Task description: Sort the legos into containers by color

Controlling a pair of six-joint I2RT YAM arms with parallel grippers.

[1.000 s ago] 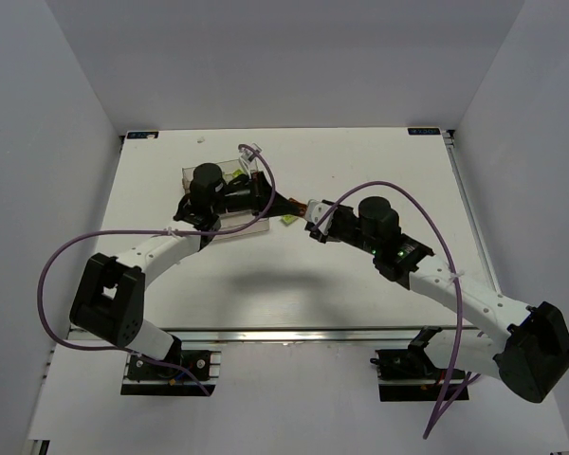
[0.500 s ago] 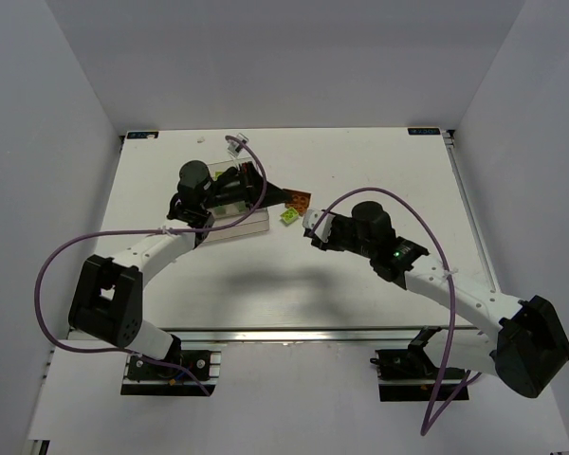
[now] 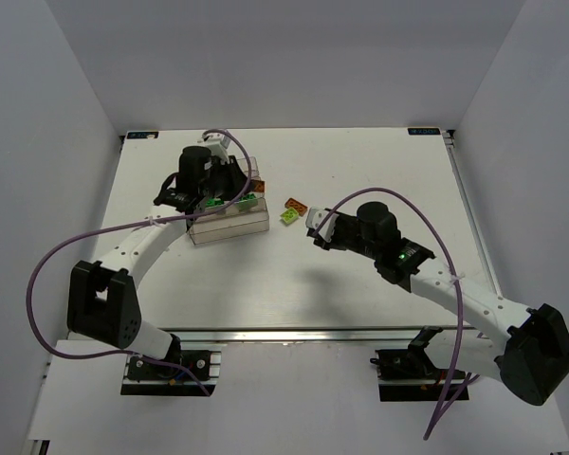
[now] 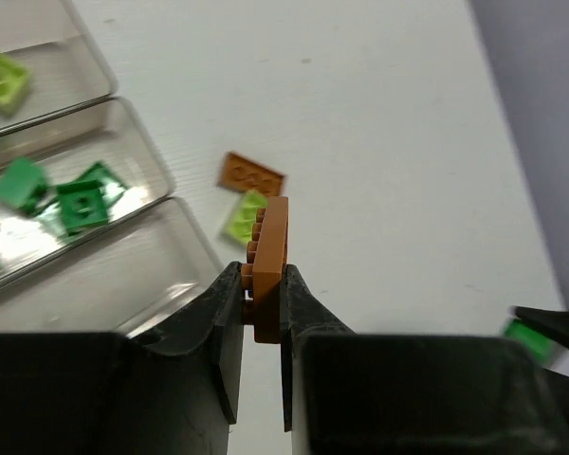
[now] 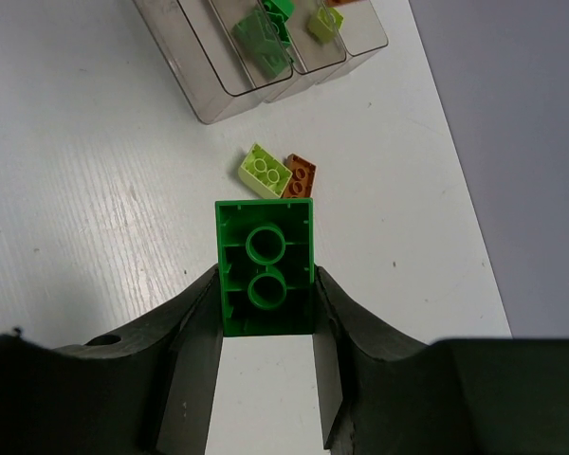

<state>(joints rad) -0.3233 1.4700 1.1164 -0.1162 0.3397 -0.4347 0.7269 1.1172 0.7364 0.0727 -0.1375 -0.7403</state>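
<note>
On the bench: the white bench (image 3: 360, 284) carries a stepped cluster of clear plastic bins (image 3: 229, 227) at its far left. Both arms are turned toward it.
Bins: lime and green bricks lie in separate compartments. The compartment nearest the left jaws shows no brick in the left wrist view.
Left arm: the left arm (image 3: 133, 251) holds its jaws over the right end of the bins, pinched narrow on a flat orange studded brick (image 4: 271, 265) held edge-on.
Right arm: the right arm (image 3: 427, 275) hovers right of the bins and apart from them. Its jaws are closed on a green studded brick (image 5: 266, 270) with the hollow underside showing.
Loose pair: a loose orange brick (image 3: 296, 205) and a loose lime brick (image 3: 289, 217) lie just beside each other, between the bins and the right jaws.
Step in hand: delivery, I'd say, with each arm carrying a brick and two left to fetch.
Next move: the left jaws need to line up over the orange compartment and let go. The right arm had better wait for room.
Changed: half a second back the left jaws reached out beside the loose pair, and now they are drawn back over the bins. The right arm has barely shifted.
</note>
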